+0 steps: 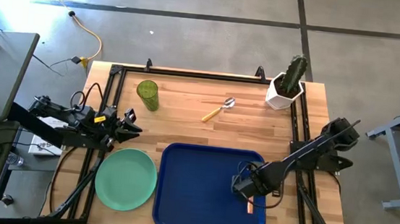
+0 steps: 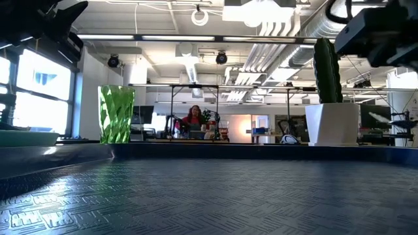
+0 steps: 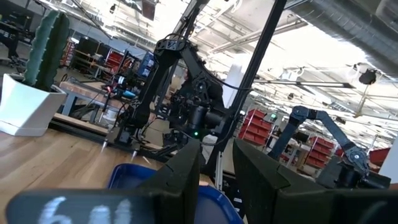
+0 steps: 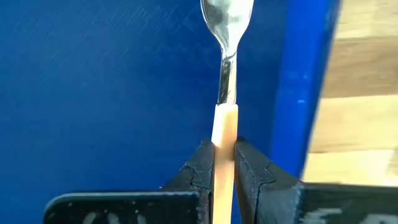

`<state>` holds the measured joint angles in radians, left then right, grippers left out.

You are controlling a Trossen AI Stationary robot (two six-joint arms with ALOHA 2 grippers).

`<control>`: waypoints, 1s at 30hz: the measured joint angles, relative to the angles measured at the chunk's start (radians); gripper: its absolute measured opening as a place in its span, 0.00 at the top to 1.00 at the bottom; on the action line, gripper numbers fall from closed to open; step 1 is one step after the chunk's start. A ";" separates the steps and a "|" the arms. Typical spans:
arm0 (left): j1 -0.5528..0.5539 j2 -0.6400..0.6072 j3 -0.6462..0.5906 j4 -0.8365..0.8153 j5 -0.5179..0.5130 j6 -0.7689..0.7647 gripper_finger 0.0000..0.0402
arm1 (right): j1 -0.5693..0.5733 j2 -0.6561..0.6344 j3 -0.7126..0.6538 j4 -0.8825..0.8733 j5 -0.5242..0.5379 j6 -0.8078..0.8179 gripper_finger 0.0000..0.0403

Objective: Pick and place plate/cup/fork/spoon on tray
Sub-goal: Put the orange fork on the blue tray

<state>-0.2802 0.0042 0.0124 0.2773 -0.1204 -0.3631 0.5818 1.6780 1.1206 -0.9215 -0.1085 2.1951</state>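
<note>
The dark-blue tray (image 1: 193, 191) lies at the table's near middle. My right gripper (image 1: 243, 188) hangs over its right part, shut on the orange-handled fork (image 4: 225, 93); the tines are cut off by the wrist picture's edge. The mint-green plate (image 1: 125, 179) lies flat on the table, left of the tray. The olive-green cup (image 1: 147, 95) stands upright at the far left and also shows in the low view (image 2: 116, 114). The spoon (image 1: 219, 111) lies on the table beyond the tray. My left gripper (image 1: 131, 120) is slightly open and empty, just beyond the plate. My right gripper pinches the fork's orange handle (image 4: 224, 134) between its two fingers, a little behind the metal neck. The fingers come from above, slanting down, and the handle runs lengthwise between them. The metal end (image 4: 227, 25) points away over the tray floor; whether it rests on the tray, I cannot tell.
A white pot with a cactus (image 1: 286, 85) stands at the far right corner. The tray's raised right rim (image 4: 305, 81) runs close beside the fork. Bare wood lies between the cup, the spoon and the tray.
</note>
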 joint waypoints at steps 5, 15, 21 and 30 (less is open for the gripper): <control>0.000 0.000 0.000 -0.010 0.000 0.000 0.78 | -0.014 0.060 0.000 0.020 -0.054 -0.048 0.96; 0.000 0.000 0.000 -0.023 0.001 -0.001 0.78 | -0.012 0.112 -0.001 0.030 -0.085 -0.040 0.96; 0.000 0.000 0.000 -0.023 0.001 -0.001 0.78 | -0.004 0.112 -0.002 0.025 -0.085 -0.040 0.96; 0.000 0.000 0.000 -0.028 0.001 -0.001 0.78 | 0.010 0.112 -0.003 0.023 -0.094 -0.023 0.96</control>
<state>-0.2800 0.0044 0.0120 0.2497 -0.1192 -0.3637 0.5919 1.7897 1.1180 -0.8989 -0.2024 2.1720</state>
